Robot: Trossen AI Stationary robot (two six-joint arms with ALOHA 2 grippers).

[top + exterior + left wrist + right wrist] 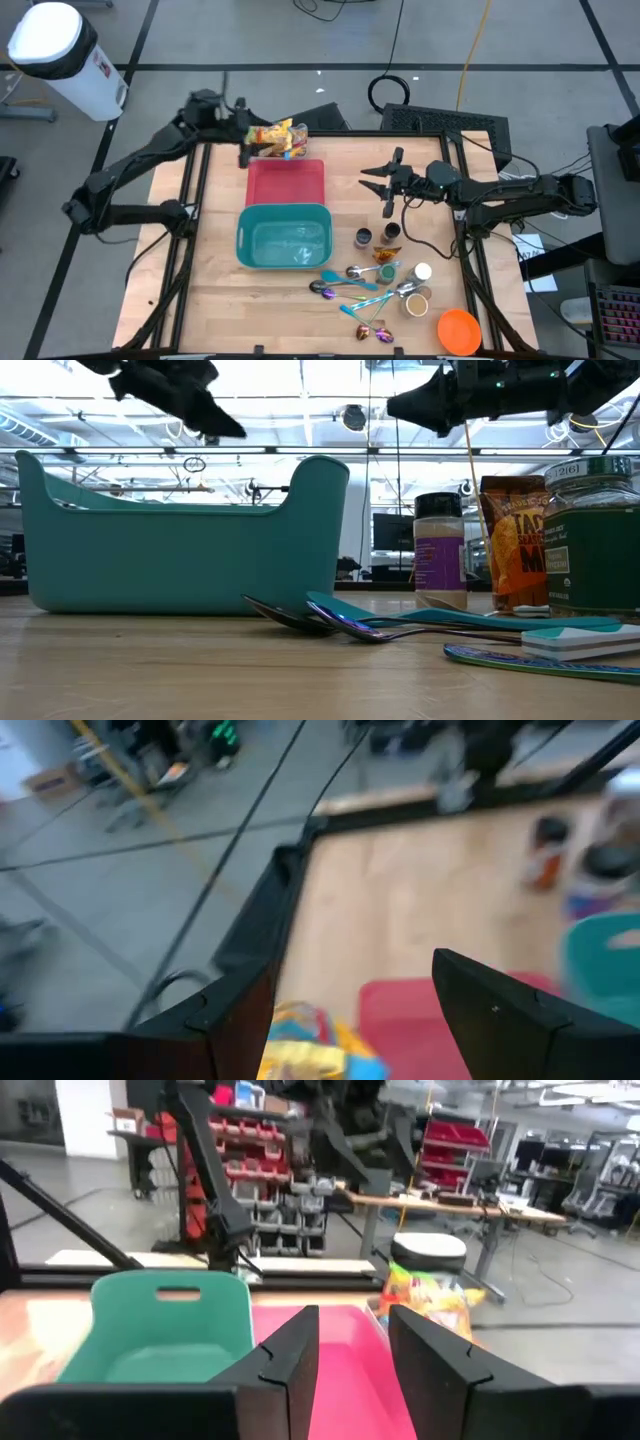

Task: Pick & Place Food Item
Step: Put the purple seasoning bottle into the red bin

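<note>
A yellow snack bag (278,138) lies at the far rim of the pink tray (286,185); it also shows beyond the tray in the right wrist view (430,1298). My left gripper (250,135) hovers just left of and above the bag. It is open, its fingers wide apart in its wrist view (355,965), with the bag (305,1055) below them and untouched. A teal bin (284,237) stands on the near side of the tray. My right gripper (365,178) waits to the tray's right, pointing at it, open with a narrow gap (352,1315) and holding nothing.
Several spoons (360,282), small jars (376,237), a white-capped bottle (421,272) and an orange bowl (460,330) crowd the near right of the table. A black frame (190,200) lines the table's edges. Bare wood lies at the near left.
</note>
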